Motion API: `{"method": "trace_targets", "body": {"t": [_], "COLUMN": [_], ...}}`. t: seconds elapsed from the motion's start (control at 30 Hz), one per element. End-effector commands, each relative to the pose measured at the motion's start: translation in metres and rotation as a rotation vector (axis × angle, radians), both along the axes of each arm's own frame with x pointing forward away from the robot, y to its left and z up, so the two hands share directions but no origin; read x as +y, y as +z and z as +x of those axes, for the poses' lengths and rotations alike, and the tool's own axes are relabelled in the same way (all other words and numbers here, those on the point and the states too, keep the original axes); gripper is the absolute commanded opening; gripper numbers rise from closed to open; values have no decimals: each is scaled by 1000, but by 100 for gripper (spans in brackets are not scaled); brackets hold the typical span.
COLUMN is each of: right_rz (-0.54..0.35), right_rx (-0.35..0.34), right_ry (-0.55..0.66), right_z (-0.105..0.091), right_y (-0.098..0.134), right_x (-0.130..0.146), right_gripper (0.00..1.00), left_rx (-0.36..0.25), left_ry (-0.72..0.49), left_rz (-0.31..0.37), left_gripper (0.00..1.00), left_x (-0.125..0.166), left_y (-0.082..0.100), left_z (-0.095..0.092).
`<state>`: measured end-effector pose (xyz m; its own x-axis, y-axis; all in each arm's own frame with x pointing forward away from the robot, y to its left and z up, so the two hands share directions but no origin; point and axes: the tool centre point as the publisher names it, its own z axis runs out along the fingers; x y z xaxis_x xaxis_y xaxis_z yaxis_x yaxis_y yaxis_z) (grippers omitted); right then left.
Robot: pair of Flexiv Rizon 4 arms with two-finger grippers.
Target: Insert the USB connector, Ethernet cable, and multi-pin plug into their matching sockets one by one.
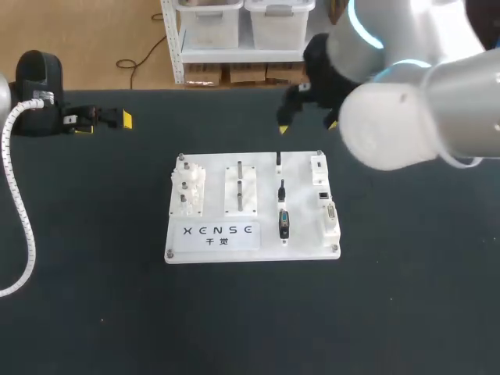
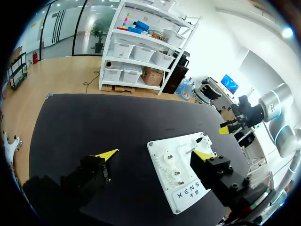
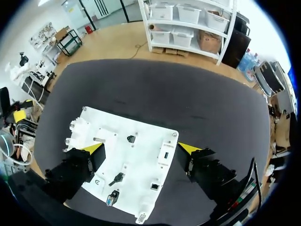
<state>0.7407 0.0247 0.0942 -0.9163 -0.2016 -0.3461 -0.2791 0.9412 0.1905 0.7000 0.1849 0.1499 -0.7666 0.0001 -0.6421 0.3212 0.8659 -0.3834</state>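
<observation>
The white board [image 1: 211, 242] lies mid-table. A column of three plugs stands on it: the USB connector [image 1: 278, 160] farthest back, the Ethernet plug [image 1: 281, 190], and the multi-pin plug [image 1: 283, 223] nearest. Their sockets [image 1: 323, 195] line the board's right edge. My right gripper [image 1: 308, 125] hangs open near the board's far edge, toward the right. In the right wrist view its fingers [image 3: 92, 149] straddle the board [image 3: 141, 136], with the USB connector [image 3: 131, 139] and Ethernet plug [image 3: 116, 179] below. My left gripper [image 1: 104, 123] rests open at the far left, empty [image 2: 155, 154].
White gear and peg fixtures [image 1: 187, 191] and a post block [image 1: 241, 187] occupy the board's left half. A white coiled cable [image 1: 19, 211] hangs along my left arm. The black table surrounds the board on every side.
</observation>
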Motion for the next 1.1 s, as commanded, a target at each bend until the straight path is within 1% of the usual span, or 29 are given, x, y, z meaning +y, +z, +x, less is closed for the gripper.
{"method": "trace_targets", "body": {"t": [0.03, 0.1, 0.27, 0.33, 0.37, 0.97, 1.1], "right_rz": [-62, -77, -80, -78, -71, -71, -114], "right_rx": [-1, 13, 34, 33, 46, 46, 50], "right_ry": [-30, -27, -20, -12, -7, -7, -22], "right_z": [1, -1, -3, -3, -3, -3, -1], "right_y": [-16, -23, -38, -41, -42, -42, -44], "right_x": [8, 9, 18, 22, 23, 23, 29], "right_gripper": [100, 100, 100, 100, 100, 100, 100], "left_rx": [0, 0, 0, 0, 0, 0, 0], "left_ry": [0, 0, 0, 0, 0, 0, 0], "left_rz": [0, 0, 0, 0, 0, 0, 0], "left_gripper": [100, 100, 100, 100, 100, 100, 100], "left_x": [0, 0, 0, 0, 0, 0, 0], "left_y": [0, 0, 0, 0, 0, 0, 0], "left_z": [0, 0, 0, 0, 0, 0, 0]}}
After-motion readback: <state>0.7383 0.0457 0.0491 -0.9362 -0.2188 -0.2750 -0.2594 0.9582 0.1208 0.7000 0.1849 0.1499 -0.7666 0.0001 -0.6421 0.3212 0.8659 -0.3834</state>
